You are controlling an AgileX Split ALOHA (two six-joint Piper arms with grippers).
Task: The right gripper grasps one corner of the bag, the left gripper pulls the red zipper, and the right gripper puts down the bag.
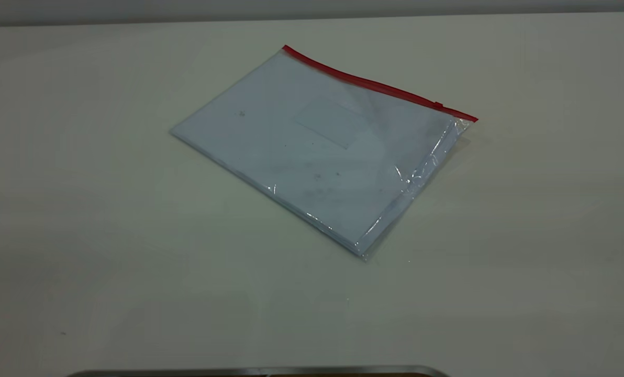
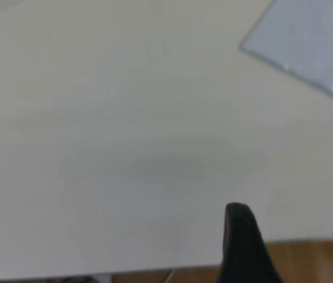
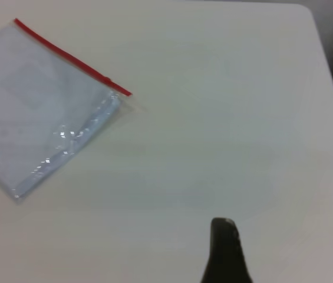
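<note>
My two pincers both hang clear of the bag (image 1: pixel 322 152), which lies flat on the pale table (image 1: pixel 81 209), turned at an angle, touched by neither of them.

Of my right gripper (image 3: pixel 225 253) I see only one dark fingertip rising over bare tabletop. The bag sits well ahead of that tip and off to one side, with open table between us. The corner of the bag nearest my right pincer is the one where the red zipper (image 3: pixel 72 58) ends, and the clear plastic is crinkled and shiny along the edge running from it. Whether this pincer is released or clenched I cannot tell, since only the one finger shows; it grasps nothing.

Of my left gripper (image 2: pixel 243 247) I likewise see a single black fingertip, over the table's near edge, with brown floor beyond it. From there only one pale corner of the bag enters the view, well apart from the tip. I cannot tell this pincer's state either; nothing is between its fingers.

The red zipper runs along the bag's edge farthest from both pincers, its small slider tab (image 1: pixel 437 105) close to the end on my right arm's side.
</note>
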